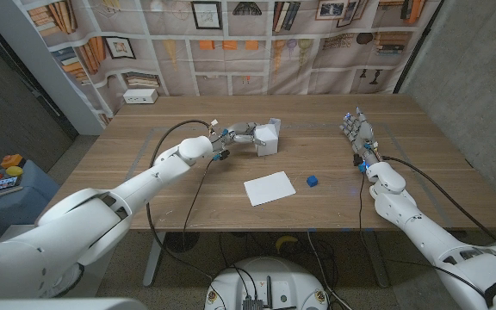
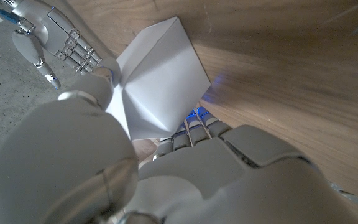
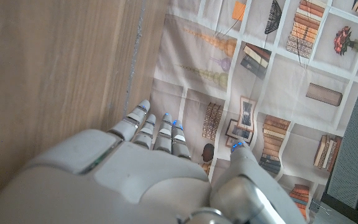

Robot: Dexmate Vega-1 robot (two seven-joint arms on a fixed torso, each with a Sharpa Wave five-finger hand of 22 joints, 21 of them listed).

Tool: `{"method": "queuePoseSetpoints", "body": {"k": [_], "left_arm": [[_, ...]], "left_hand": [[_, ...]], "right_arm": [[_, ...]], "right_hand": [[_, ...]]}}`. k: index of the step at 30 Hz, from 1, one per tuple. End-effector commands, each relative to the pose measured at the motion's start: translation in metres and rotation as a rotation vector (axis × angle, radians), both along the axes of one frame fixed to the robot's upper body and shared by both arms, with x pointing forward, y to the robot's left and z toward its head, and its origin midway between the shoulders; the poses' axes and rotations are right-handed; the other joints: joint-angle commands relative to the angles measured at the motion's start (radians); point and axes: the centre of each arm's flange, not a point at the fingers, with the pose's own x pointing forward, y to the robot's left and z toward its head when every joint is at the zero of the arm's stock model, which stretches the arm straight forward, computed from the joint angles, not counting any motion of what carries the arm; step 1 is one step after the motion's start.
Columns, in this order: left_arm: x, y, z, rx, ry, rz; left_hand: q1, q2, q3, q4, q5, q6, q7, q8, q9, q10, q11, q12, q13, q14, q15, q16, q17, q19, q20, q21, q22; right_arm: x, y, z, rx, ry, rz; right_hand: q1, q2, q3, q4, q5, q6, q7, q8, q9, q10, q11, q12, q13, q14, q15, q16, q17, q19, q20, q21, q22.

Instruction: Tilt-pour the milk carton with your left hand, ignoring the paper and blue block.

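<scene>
The white milk carton (image 1: pixel 269 137) stands near the middle of the wooden table (image 1: pixel 420 185) and leans over to one side. My left hand (image 1: pixel 235 133) reaches in from the left and grips the carton's side. In the left wrist view the carton (image 2: pixel 163 81) sits between the thumb and the fingers (image 2: pixel 194 127), its gabled end pointing away from the hand. My right hand (image 1: pixel 356 129) stays at the right of the table with its fingers stretched out and apart, holding nothing; it also appears as the right hand (image 2: pixel 58 40) past the carton.
A white sheet of paper (image 1: pixel 269 188) lies in front of the carton, with a small blue block (image 1: pixel 313 181) just to its right. A white box (image 1: pixel 140 96) sits at the back left edge. A bookshelf-print backdrop hangs behind the table.
</scene>
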Motion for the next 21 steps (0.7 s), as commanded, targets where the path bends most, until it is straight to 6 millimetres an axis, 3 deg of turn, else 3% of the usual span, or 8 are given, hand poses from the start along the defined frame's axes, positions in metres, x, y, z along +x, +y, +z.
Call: {"method": "queuePoseSetpoints", "body": {"k": [1, 12, 21], "left_arm": [[0.0005, -0.0043, -0.0015, -0.024, -0.006, 0.003], [-0.0034, -0.0006, -0.0014, -0.051, -0.014, 0.018], [-0.0046, 0.0019, -0.0021, -0.06, -0.011, 0.021]], "left_hand": [[0.02, -0.001, -0.01, 0.001, 0.002, 0.015, -0.001, 0.013, 0.003, 0.019, -0.007, 0.007, 0.007, 0.023, -0.011, 0.007, 0.006, 0.016, -0.054, 0.002, 0.003], [0.048, 0.004, -0.023, 0.004, 0.004, 0.046, -0.013, 0.037, 0.01, 0.071, -0.027, 0.02, 0.017, 0.069, -0.029, 0.011, 0.008, 0.055, -0.056, 0.004, 0.003], [0.067, 0.018, -0.037, 0.009, 0.006, 0.071, -0.021, 0.062, 0.02, 0.117, -0.037, 0.036, 0.032, 0.108, -0.04, 0.019, 0.014, 0.082, -0.038, 0.003, 0.004]], "right_arm": [[0.0013, -0.0035, 0.0006, 0.004, 0.0, -0.001], [0.0038, -0.0022, 0.0011, 0.004, -0.001, 0.008], [0.0034, -0.0012, -0.0006, 0.008, 0.0, 0.007]], "right_hand": [[-0.004, 0.006, 0.006, -0.005, 0.002, -0.001, -0.005, 0.005, 0.003, -0.001, -0.004, 0.005, 0.002, 0.005, 0.007, 0.006, -0.001, 0.004, 0.008, 0.006, 0.002], [-0.004, 0.007, 0.007, -0.007, 0.002, 0.0, -0.006, 0.005, 0.003, 0.0, -0.003, 0.006, 0.002, 0.005, 0.008, 0.006, -0.002, 0.006, 0.011, 0.007, 0.002], [-0.006, 0.007, 0.008, -0.008, 0.002, 0.0, -0.006, 0.006, 0.003, -0.001, -0.004, 0.006, 0.002, 0.006, 0.012, 0.008, -0.002, 0.007, 0.014, 0.007, 0.002]]}}
